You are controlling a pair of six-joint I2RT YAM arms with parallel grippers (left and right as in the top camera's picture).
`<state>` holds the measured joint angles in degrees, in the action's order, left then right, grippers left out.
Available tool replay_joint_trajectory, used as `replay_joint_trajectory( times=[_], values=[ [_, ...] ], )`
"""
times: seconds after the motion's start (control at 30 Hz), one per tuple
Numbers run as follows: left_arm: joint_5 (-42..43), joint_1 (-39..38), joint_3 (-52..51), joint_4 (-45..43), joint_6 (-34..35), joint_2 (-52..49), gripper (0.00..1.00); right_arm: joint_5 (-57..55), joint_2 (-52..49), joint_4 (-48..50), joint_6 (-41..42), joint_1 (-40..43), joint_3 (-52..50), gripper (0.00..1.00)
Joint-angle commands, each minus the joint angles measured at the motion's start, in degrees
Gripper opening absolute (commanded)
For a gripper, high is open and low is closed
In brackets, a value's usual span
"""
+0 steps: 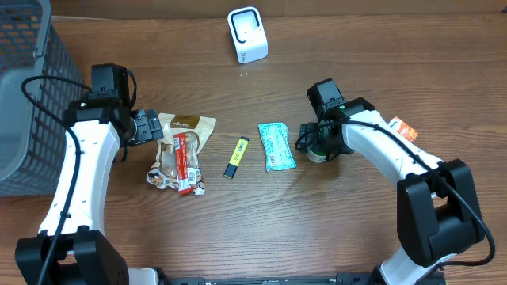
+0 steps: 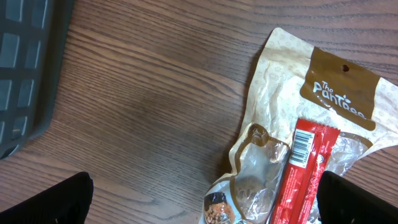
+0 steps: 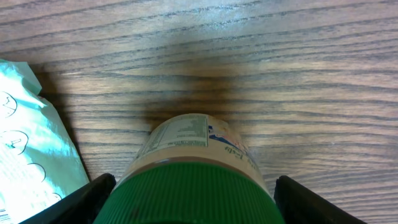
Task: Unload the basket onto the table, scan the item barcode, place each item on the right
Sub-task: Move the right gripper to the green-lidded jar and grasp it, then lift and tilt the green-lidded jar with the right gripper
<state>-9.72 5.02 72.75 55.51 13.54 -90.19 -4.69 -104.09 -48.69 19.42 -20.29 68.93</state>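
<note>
A jar with a green ribbed lid [image 3: 193, 193] and a printed label [image 3: 186, 134] stands on the table at centre right. My right gripper [image 3: 196, 202] comes down over it, and its dark fingers [image 3: 81, 202] press the two sides of the lid. From overhead the right gripper [image 1: 323, 142] hides most of the jar [image 1: 320, 153]. The white barcode scanner [image 1: 247, 34] stands at the back centre. My left gripper [image 1: 147, 127] hovers open, nothing between its fingertips, at the left edge of a tan snack bag [image 2: 323, 93] with a red bar [image 2: 305, 174] lying on it.
A grey mesh basket [image 1: 24, 95] fills the far left. Between the arms lie a yellow highlighter [image 1: 235, 157] and a teal packet [image 1: 276, 146], which also shows at the left in the right wrist view [image 3: 31, 149]. An orange packet [image 1: 404, 128] lies by the right arm.
</note>
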Motion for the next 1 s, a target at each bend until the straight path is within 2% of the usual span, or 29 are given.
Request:
replay_joint_trajectory(
  times=[0.0, 0.3, 0.97],
  values=[
    [-0.59, 0.22, 0.31, -0.07, 0.22, -0.46, 1.00, 0.50, 0.44, -0.24, 0.42, 0.04, -0.42, 0.82],
    [-0.59, 0.22, 0.31, -0.07, 0.22, -0.46, 1.00, 0.90, 0.44, -1.99, 0.74, 0.04, -0.42, 0.82],
    [-0.59, 0.22, 0.31, -0.07, 0.22, -0.46, 1.00, 0.87, 0.44, 0.76, 0.70, 0.04, -1.99, 0.81]
  ],
)
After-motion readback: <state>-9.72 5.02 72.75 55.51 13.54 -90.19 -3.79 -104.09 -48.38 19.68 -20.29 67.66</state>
